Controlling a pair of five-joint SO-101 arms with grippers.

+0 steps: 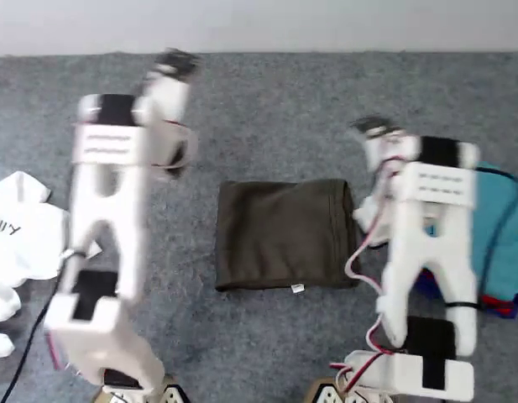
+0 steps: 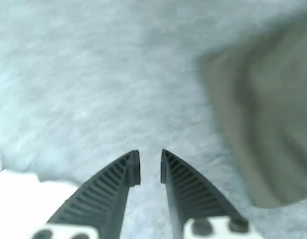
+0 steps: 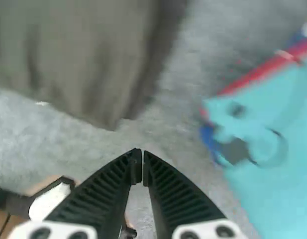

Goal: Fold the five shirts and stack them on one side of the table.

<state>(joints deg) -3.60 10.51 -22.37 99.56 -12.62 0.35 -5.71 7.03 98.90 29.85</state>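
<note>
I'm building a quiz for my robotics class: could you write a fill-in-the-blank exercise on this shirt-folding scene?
1. The folded olive shirt lies ___ the left arm and the right arm.
2. The stack beside the right arm has a ___ shirt on top.
3. The crumpled shirt, not yet folded, is ___ in colour.
4. The right hand is shut and holds ___.

Missing words: between; teal; white; nothing.
</note>
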